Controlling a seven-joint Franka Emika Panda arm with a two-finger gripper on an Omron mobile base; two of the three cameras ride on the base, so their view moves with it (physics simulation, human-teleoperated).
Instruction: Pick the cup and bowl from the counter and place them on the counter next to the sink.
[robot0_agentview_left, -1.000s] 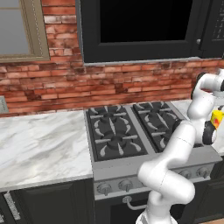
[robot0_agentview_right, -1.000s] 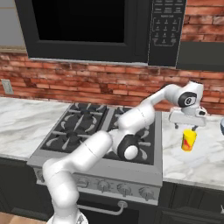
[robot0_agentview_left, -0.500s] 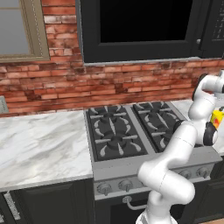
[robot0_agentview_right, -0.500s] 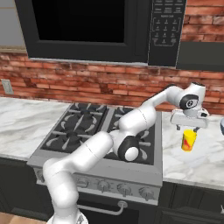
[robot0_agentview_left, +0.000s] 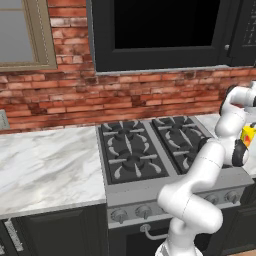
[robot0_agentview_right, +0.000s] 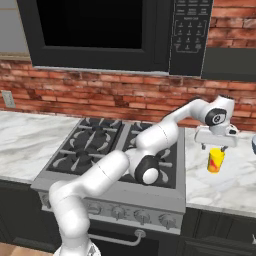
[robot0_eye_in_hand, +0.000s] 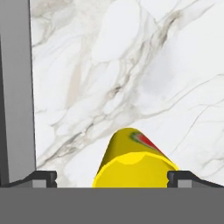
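The yellow cup (robot0_agentview_right: 215, 161) with a red mark stands upright on the marble counter (robot0_agentview_right: 235, 186) right of the stove. My gripper (robot0_agentview_right: 216, 145) hangs straight above it, open, fingers straddling the cup's rim without touching. In the hand view the cup (robot0_eye_in_hand: 135, 162) rises between the two fingertips (robot0_eye_in_hand: 42, 178), nearer the right one, over veined marble (robot0_eye_in_hand: 131, 65). The left base view catches the cup (robot0_agentview_left: 248, 135) at its right edge. A dark blue-grey sliver of the bowl (robot0_agentview_right: 254, 145) shows at the right edge of the right base view. The sink is out of view.
A gas stove (robot0_agentview_right: 115, 150) with black grates lies left of the cup; its grey edge (robot0_eye_in_hand: 15, 87) runs down the left of the hand view. A microwave (robot0_agentview_right: 100, 30) hangs above, in front of a brick wall (robot0_agentview_left: 75, 100). More marble counter (robot0_agentview_left: 45, 165) stretches left of the stove.
The hand has edged slightly right and settled closer over the cup. Its jaws have stayed wide, and the cup has not moved.
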